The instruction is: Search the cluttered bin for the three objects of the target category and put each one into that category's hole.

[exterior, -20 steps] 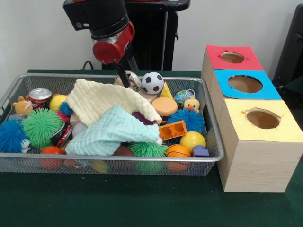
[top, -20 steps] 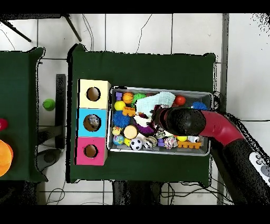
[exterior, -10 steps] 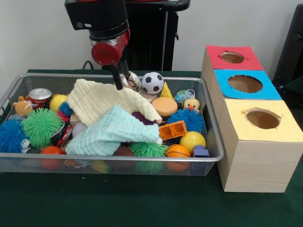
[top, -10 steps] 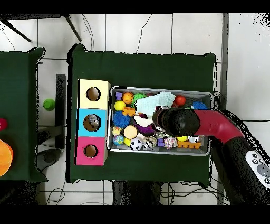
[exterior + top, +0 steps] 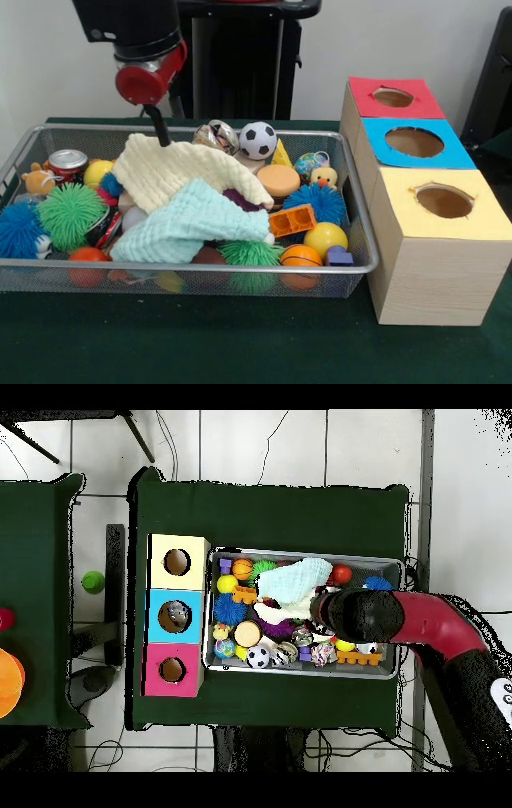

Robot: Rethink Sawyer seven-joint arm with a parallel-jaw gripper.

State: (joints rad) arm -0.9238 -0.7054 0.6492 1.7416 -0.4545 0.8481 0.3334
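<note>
Covering the counter (image 5: 240,352) is a dark green cloth. On it, a wire mesh bin (image 5: 360,240) sits by its left edge in the front view, a wooden box (image 5: 424,280) with yellow hole (image 5: 444,200), blue hole (image 5: 414,142) and red hole (image 5: 393,97) touching the bin's right side. The red and black arm (image 5: 140,48) hangs over the bin's far left part. Cream cloth (image 5: 180,172) and mint cloth (image 5: 192,224) lie heaped mid-bin, covering toys. Soccer ball (image 5: 258,140) at far rim, green spiky ball (image 5: 68,214) left, orange brick (image 5: 292,220) right. Tool (image 5: 160,128) tip touches the cream cloth's far edge; cannot tell if the gripper's opening is wide or narrow. Target category unclear.
</note>
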